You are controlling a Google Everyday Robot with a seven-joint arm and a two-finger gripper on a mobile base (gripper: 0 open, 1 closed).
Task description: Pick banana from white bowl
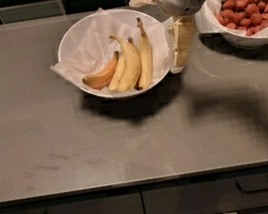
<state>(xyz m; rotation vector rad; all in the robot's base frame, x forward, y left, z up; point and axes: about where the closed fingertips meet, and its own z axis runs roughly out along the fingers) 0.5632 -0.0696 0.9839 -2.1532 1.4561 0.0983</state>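
The white bowl (62, 48), lined with crinkled white paper, stands at the back middle of the counter. Inside lie several bananas. The banana (130, 63) is the plump, deep-yellow curved one in the middle, between an orange-brown banana (100, 77) on the left and a straighter yellow banana (144, 56) on the right. My gripper (181, 60) hangs pointing down just outside the bowl's right rim, above the counter. It holds nothing that I can see and touches no banana.
A second white bowl (244, 38) full of red strawberries stands at the back right, close behind my arm. The grey counter (104, 144) runs to a front edge with drawers below. A dark tiled wall lies behind.
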